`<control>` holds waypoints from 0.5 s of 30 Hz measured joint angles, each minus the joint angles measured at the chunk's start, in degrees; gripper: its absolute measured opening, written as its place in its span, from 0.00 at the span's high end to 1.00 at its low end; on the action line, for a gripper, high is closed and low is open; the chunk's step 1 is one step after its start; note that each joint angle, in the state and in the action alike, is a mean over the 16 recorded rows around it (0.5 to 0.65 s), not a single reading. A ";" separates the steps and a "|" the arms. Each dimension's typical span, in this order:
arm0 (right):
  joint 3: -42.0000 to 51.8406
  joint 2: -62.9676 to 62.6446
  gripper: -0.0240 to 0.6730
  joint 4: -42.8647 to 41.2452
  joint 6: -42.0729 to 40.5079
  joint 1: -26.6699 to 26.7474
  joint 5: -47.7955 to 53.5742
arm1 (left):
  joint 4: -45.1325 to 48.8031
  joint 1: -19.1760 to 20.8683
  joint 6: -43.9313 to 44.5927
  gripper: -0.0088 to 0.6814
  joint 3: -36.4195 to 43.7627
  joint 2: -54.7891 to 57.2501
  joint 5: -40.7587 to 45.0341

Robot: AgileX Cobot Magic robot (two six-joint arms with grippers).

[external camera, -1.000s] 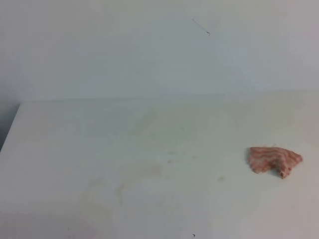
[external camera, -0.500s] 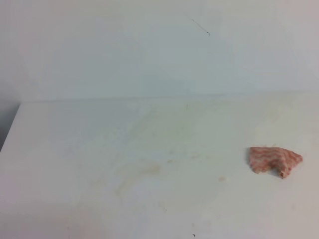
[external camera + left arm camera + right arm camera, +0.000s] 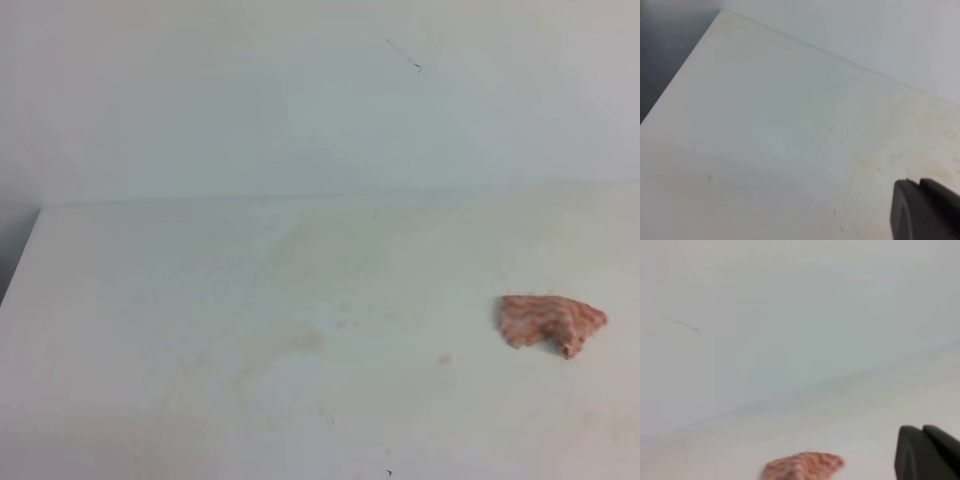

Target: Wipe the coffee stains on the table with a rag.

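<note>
White surface (image 3: 120, 330), near edge bare apart from faint yellowish smears. Coffee stains (image 3: 285, 345): pale tan blob with a thin curved tail at about 7 o'clock from frame centre in the exterior high view, 1 small brown speck (image 3: 444, 359) at 5 o'clock, a few tinier specks just above the blob. Rag (image 3: 549, 322), pink-white striped, crumpled, lies flat on the surface at 4 o'clock, well apart from the stains, nothing touching it. Behind the surface, a plain white wall (image 3: 300, 100) with 1 thin dark mark at 12 o'clock.

Right end effector (image 3: 927, 452) shows as dark fingers pressed together at 5 o'clock in its wrist view, clenched, grasping nothing; rag at 6 o'clock there. Left end effector (image 3: 925, 210): only a dark tip at 5 o'clock, can't tell whether released or clenched.
</note>
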 joint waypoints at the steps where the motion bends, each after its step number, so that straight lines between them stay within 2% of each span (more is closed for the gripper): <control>1: 0.61 -0.73 0.97 -0.02 -0.54 -0.04 0.92 | 0.01 0.00 0.01 0.99 0.00 0.00 0.00; 9: 1.42 -4.93 0.97 0.06 -6.37 -0.30 11.29 | 0.08 0.00 0.14 0.99 0.00 0.00 0.00; 15: 1.30 -5.08 0.97 2.98 -12.28 -0.34 14.53 | 0.13 0.00 0.24 0.99 0.00 0.00 0.00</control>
